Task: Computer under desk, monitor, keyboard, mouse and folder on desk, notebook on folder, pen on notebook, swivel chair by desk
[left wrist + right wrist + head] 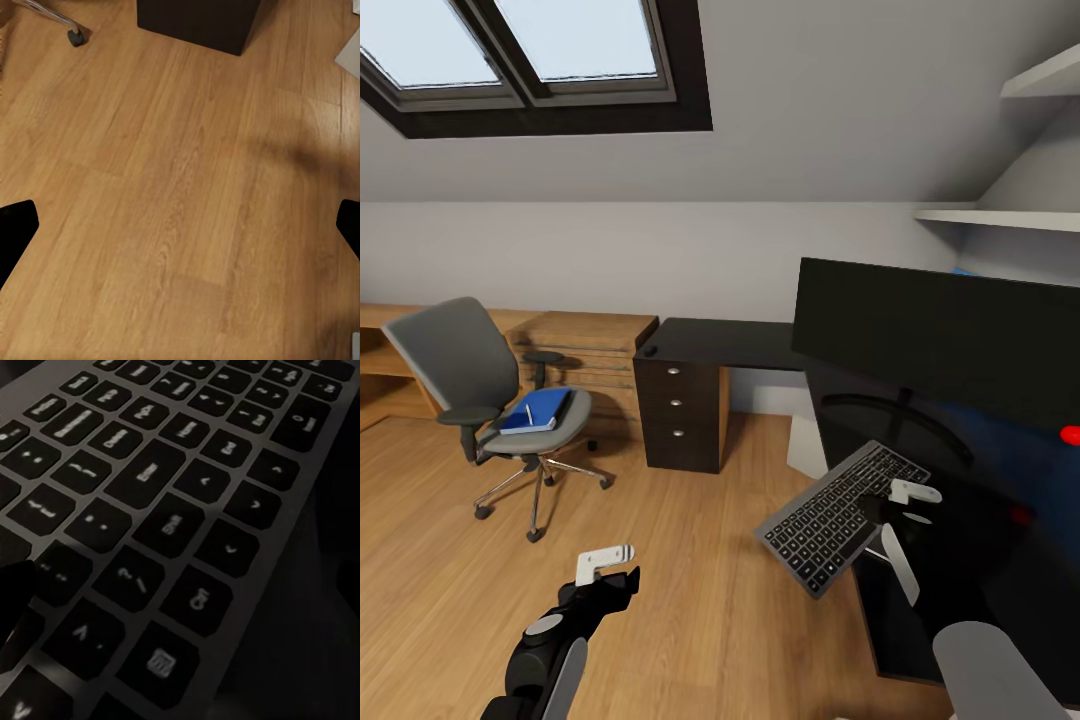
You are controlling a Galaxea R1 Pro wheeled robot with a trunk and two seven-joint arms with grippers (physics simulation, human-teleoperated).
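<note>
The desk [735, 345] was the biggest thing, an L-shaped black top running along the wall and down the robot's right side, with a dark drawer unit [678, 410] under its left end. The wide black monitor [945, 330] stood on the desk on its thin curved stand. Well apart from the desk, out on the wooden floor [690, 560], was the swivel chair [490, 400]. The blue folder [538, 410] lay on its seat with the pen [528, 413], a thin white stick, on top of it.

The keyboard [842, 515] was in front of the monitor. About half of it lay over the desk and the other half stuck out over the floor, tilted. The right gripper [905, 510] was at the keyboard's desk-side end. It looked like it was holding that edge, but I could not tell for sure if it was pinched shut. Its wrist camera looked very close along the black keys.

The left gripper [610, 568] hung over bare floor with its fingers spread and nothing in them.

The keyboard seemed to be only partly placed. To do it well, the robot should slide it fully onto the desk, flat, beside the monitor stand, and only then let go. If it let go too soon, the keyboard could tip off the edge.
</note>
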